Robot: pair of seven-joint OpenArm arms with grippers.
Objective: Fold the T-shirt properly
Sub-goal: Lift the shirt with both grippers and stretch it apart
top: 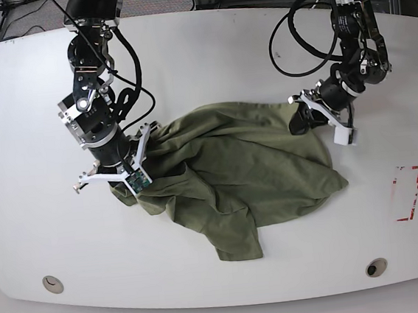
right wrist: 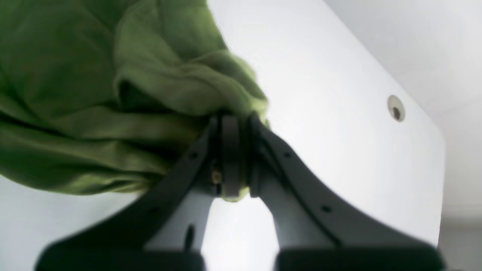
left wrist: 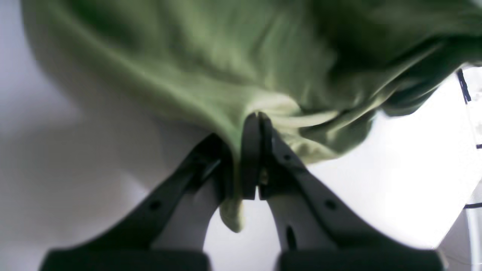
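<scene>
The olive-green T-shirt (top: 232, 169) lies crumpled and wrinkled in the middle of the white table (top: 208, 68). On the right of the base view, my left gripper (top: 301, 122) is shut on the shirt's right edge. In the left wrist view its jaws (left wrist: 258, 117) meet on a pale fold of the T-shirt (left wrist: 188, 56), with a tag of cloth hanging between the fingers. On the left of the base view, my right gripper (top: 125, 185) is shut on the left edge. The right wrist view shows that gripper (right wrist: 234, 119) pinching bunched T-shirt cloth (right wrist: 75, 94).
A red rectangular marking (top: 407, 193) sits near the table's right edge. Two round holes (top: 52, 283) (top: 376, 267) lie near the front edge, and one hole (right wrist: 396, 109) shows in the right wrist view. Black cables (top: 294, 37) hang from the arms at the back.
</scene>
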